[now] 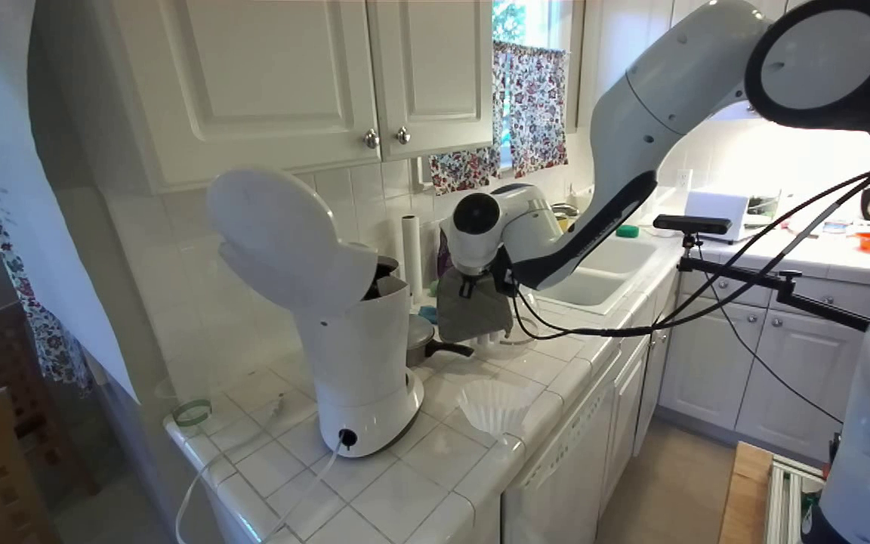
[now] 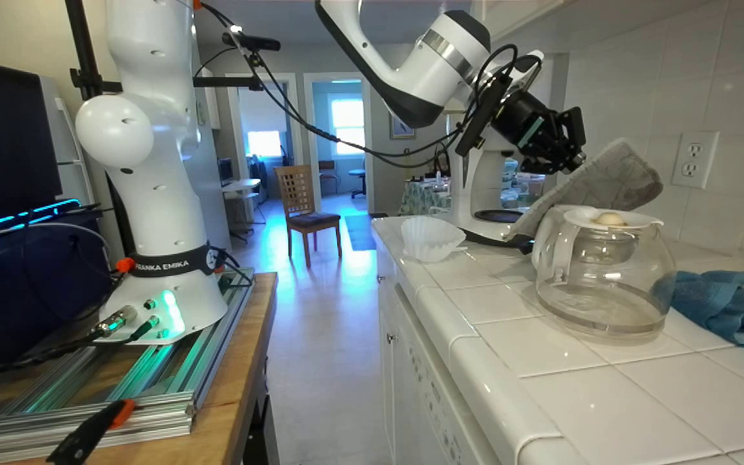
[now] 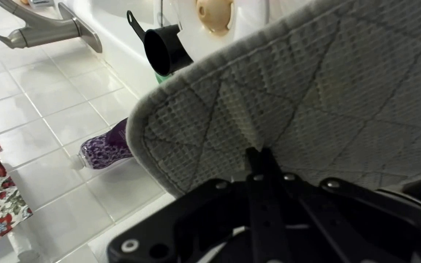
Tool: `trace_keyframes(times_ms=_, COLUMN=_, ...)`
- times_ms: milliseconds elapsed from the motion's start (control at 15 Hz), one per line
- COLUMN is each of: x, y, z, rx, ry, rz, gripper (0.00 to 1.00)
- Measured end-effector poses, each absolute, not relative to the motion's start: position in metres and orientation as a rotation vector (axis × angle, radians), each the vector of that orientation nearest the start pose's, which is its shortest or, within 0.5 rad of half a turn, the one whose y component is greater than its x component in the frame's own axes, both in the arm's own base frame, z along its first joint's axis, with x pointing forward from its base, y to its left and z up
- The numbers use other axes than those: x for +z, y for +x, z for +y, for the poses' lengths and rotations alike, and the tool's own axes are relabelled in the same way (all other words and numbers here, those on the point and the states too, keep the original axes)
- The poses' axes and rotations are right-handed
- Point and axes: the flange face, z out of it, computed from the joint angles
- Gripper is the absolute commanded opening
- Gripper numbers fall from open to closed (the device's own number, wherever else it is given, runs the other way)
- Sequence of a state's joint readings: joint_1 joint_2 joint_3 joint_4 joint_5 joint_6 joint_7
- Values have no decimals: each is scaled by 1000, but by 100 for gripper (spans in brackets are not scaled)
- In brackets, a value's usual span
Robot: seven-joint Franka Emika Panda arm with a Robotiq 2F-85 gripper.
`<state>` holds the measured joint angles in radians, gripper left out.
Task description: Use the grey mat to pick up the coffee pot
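Pinching a fold of the grey mat (image 3: 323, 109) in my gripper (image 3: 260, 151), its 2 jaws closed tight, I have most of it spread free, presumably so it can pad my next grip. The coffee pot (image 2: 604, 290) stands upright on the tiled counter (image 2: 572, 400), clear of my jaws and not yet lifted. Whether mat touches pot, I can't tell.

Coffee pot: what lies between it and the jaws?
The grey quilted mat, pinched in the jaws, lies between them and the glass coffee pot, as an exterior view shows. Whether the mat touches the pot, I can't tell.
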<state>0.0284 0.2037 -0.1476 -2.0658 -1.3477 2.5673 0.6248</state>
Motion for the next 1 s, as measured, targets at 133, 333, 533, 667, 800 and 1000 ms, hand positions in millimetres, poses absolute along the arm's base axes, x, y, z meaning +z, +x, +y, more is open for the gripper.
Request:
trace_keyframes(times_ms=133, x=356, y=597, z=-52, rx=551, ry=2224, rz=411, gripper=0)
trace_keyframes(times_ms=333, x=353, y=595, z=-50, rx=545, ry=2189, rz=416, gripper=0)
trace_keyframes(times_ms=533, x=346, y=591, z=-46, rx=530, ry=2172, rz=427, gripper=0)
trace_keyframes(times_ms=667, x=340, y=587, z=-45, rx=518, ry=2169, rz=437, gripper=8)
trace_keyframes(times_ms=800, x=336, y=584, z=-42, rx=510, ry=2172, rz=446, gripper=33)
trace_keyframes(times_ms=1000, x=332, y=580, z=-39, rx=508, ry=2179, rz=447, gripper=54)
